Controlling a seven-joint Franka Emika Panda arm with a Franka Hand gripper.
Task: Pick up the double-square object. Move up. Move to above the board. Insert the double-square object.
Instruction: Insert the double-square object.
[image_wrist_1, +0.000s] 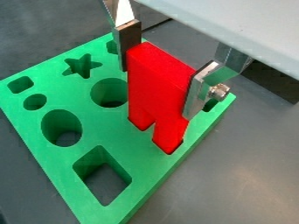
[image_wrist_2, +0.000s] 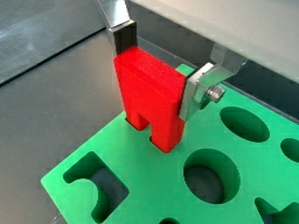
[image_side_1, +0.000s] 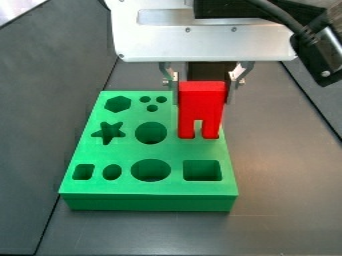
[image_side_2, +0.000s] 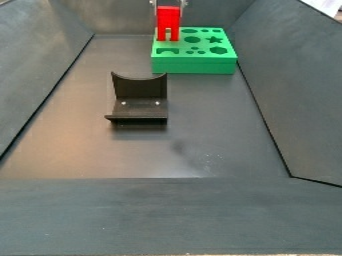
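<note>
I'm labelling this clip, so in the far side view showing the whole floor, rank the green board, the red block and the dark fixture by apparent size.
1. Fixture, though nearer the camera.
2. Board.
3. Double-square object, in the pincer at the board.

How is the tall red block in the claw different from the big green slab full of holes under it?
The bright red plastic double-square object stands upright, while the bright green rectangular board lies flat on the floor. The red block is much smaller than the board. It ends in two square prongs split by a slot; the board has many shaped cut-outs. The gripper clamps the block, not the board. Both look like smooth, bright plastic.
</note>
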